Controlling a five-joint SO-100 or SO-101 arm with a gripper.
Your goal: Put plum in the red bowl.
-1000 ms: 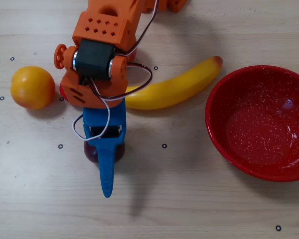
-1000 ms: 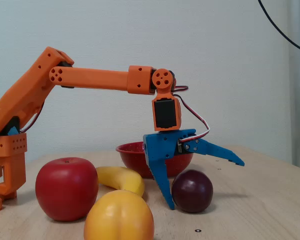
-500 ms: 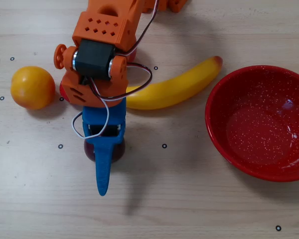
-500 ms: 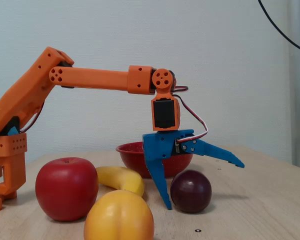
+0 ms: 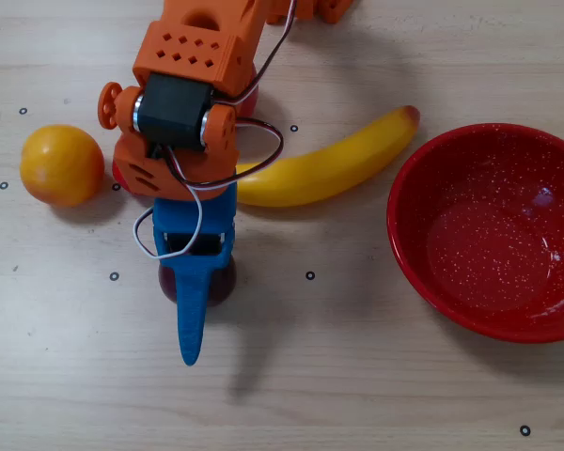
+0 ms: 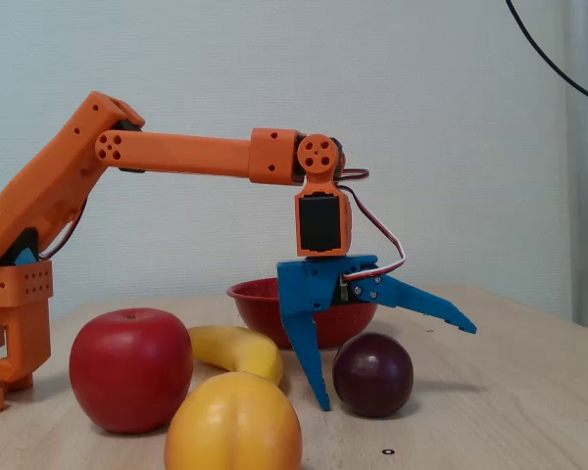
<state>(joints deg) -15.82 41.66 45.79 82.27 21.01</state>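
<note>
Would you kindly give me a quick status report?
Gripper open, straddling plum. Plum on table, not gripped. Red bowl empty; banana beside path.

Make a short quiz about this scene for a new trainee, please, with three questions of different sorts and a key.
1. True or false: the plum already lies inside the red bowl.
2. Multiple choice: in the fixed view, how does the pincer stand? A) open, one finger beside the plum, the other raised over it; B) shut on the banana; C) open over the bowl.
3. Fill in: in the overhead view, the fruit at the far left is the ____ one.

Key:
1. False, it sits on the table.
2. A.
3. Orange.
</note>
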